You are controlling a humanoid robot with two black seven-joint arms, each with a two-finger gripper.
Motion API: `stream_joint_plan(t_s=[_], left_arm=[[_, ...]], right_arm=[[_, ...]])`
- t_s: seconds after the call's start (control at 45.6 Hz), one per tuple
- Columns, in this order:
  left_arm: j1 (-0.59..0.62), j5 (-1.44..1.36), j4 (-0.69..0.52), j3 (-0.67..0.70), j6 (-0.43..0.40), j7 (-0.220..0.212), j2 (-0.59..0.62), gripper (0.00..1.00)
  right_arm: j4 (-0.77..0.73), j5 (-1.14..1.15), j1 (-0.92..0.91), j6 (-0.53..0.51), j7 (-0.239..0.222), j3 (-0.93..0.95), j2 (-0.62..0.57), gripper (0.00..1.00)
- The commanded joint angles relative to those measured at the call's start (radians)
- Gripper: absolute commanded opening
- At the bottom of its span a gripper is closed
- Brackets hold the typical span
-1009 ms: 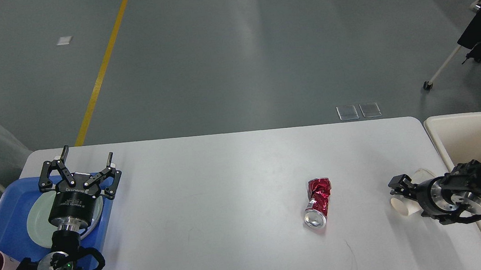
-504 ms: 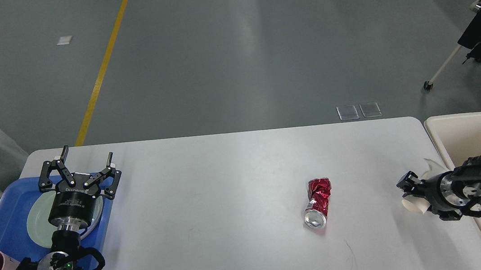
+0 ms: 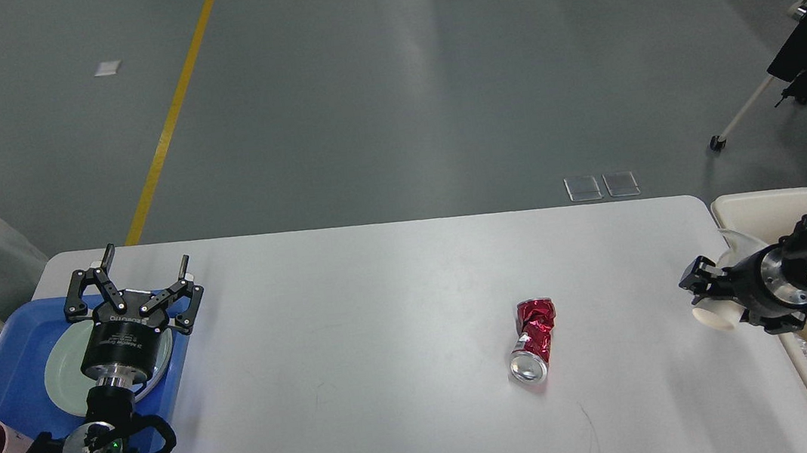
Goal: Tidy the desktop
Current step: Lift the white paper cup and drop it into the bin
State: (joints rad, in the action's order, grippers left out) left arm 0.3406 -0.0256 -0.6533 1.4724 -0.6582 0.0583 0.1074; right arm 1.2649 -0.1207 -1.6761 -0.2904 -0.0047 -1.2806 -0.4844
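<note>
R tool grips white cup above desktop edge; L tool wide.

Head view, down over desktop

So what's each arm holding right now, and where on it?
Right gripper: jaws clamp a white paper cup around its middle. Left gripper: open, nothing held.

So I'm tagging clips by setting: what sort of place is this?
Probably an industrial hall or robot lab, not a home: bare grey concrete floor with a yellow lane line, and one white desktop standing alone in open space.
</note>
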Motion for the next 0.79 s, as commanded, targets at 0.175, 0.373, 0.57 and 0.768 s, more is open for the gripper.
stream_joint_plan(t_s=[0.175, 0.373, 0.57, 0.768], left_arm=[[0.000, -0.001, 0.000, -0.001, 0.000, 0.000, 0.000, 0.96], [0.000, -0.001, 0.000, 0.000, 0.002, 0.000, 0.000, 0.96], [0.000, -0.001, 0.001, -0.001, 0.000, 0.000, 0.000, 0.96], [0.000, 0.001, 0.000, 0.000, 0.000, 0.000, 0.000, 0.96]], right_arm=[[0.255, 0.004, -0.447, -0.173, -0.003, -0.230, 0.081, 0.00], [0.245, 0.019, -0.442, -0.167, -0.015, -0.299, 0.047, 0.00], [0.096, 0.090, -0.206, -0.096, -0.014, -0.276, -0.098, 0.00], [-0.231, 0.104, 0.171, -0.087, -0.014, -0.074, -0.198, 0.00]])
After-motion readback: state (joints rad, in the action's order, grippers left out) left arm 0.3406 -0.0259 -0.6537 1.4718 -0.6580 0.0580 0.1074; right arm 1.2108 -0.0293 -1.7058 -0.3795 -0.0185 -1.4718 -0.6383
